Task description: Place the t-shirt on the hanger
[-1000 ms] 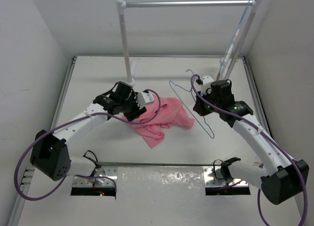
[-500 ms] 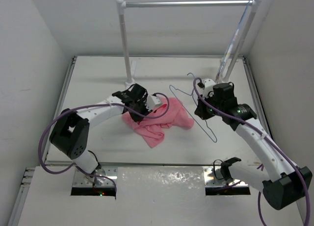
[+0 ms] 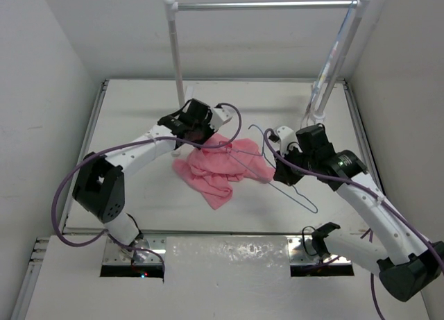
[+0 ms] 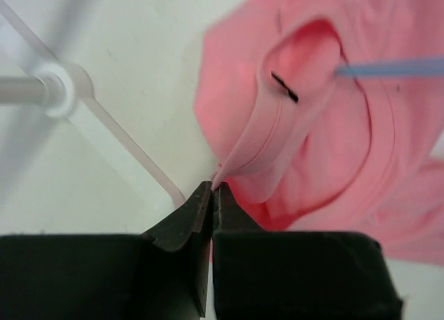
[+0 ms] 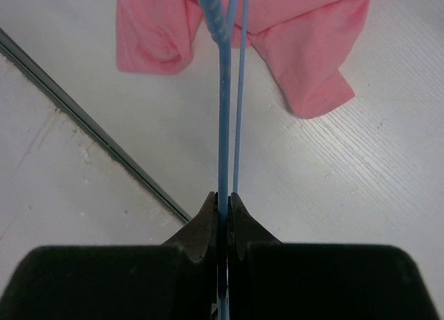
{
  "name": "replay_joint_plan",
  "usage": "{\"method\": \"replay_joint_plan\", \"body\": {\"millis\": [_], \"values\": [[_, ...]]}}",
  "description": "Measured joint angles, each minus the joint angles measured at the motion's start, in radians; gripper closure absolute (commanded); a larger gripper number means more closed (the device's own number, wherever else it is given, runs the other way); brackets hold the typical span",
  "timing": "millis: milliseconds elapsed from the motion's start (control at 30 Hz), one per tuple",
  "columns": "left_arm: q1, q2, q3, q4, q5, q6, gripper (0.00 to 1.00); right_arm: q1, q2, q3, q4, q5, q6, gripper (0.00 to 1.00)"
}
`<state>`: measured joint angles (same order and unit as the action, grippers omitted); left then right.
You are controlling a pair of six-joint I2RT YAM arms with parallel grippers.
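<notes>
Closed fully, the left claw pinches a thin fold of the t-shirt between its two tips. The fold is at the edge of the neck opening and rises up to the tips. The pink t-shirt lies crumpled on the white table, between the two arms and nearer to the left one.

The right claw is also closed, and it grips the hanger by its pale-blue wire. Two wires run forward from between the tips, over the table, to the t-shirt. From above, one shoulder end of the hanger lies over the t-shirt. In the left wrist view, a piece of blue wire comes from the right and reaches the neck opening.

A white clothes rack stands at the back of the table, and one foot of it is near the left claw.
</notes>
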<state>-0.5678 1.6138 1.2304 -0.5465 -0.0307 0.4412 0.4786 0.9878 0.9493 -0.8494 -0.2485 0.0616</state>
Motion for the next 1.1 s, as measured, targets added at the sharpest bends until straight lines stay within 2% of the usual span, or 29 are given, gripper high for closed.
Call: {"method": "replay_joint_plan", "body": {"millis": [267, 400, 700, 1100], "values": [[0.000, 0.109, 0.126, 0.027, 0.020, -0.026, 1.00, 0.031, -0.043, 0.015, 0.003, -0.055, -0.052, 1.00], [0.000, 0.121, 0.131, 0.018, 0.047, -0.028, 1.00, 0.035, -0.051, 0.014, 0.055, -0.111, -0.060, 1.00], [0.000, 0.108, 0.139, 0.004, 0.096, -0.028, 1.00, 0.036, 0.103, 0.001, 0.200, -0.145, -0.052, 1.00], [0.000, 0.068, 0.113, 0.014, 0.105, -0.002, 1.00, 0.041, 0.180, 0.027, 0.220, -0.100, -0.078, 1.00]]}}
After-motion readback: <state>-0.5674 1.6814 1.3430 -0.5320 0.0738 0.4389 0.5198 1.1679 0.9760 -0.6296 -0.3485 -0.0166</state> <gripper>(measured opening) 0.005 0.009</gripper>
